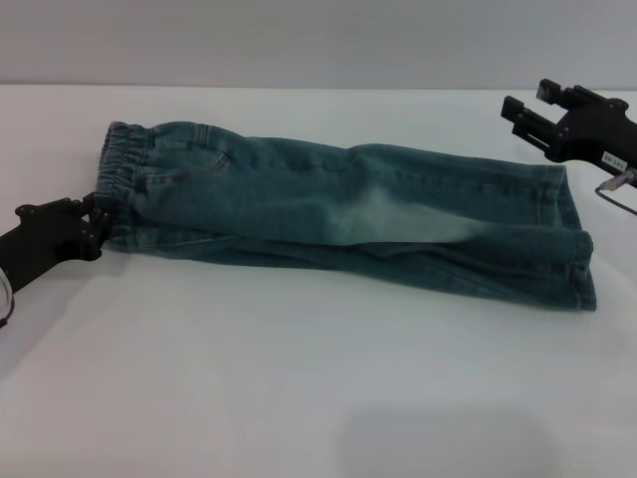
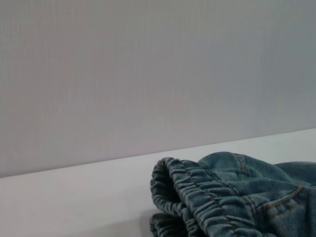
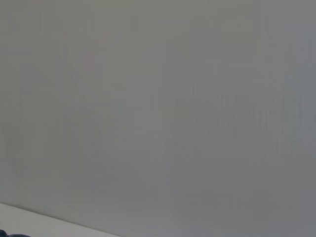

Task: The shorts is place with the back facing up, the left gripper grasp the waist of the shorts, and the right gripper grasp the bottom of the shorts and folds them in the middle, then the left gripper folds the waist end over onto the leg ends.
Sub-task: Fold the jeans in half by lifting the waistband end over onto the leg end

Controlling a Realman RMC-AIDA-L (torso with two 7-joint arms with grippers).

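Note:
The blue denim shorts [image 1: 338,204] lie flat on the white table [image 1: 299,378], doubled lengthwise with one leg on the other. The elastic waist [image 1: 124,164] points left and the leg ends [image 1: 572,239] point right. My left gripper [image 1: 95,224] sits low on the table, touching the near corner of the waist. The left wrist view shows the gathered waistband [image 2: 197,197] close up. My right gripper [image 1: 528,100] hovers open above and behind the leg ends, holding nothing and clear of the cloth.
Bare white tabletop stretches in front of the shorts. A plain grey wall [image 1: 299,40] rises behind the table's far edge. The right wrist view shows mostly that wall [image 3: 158,98].

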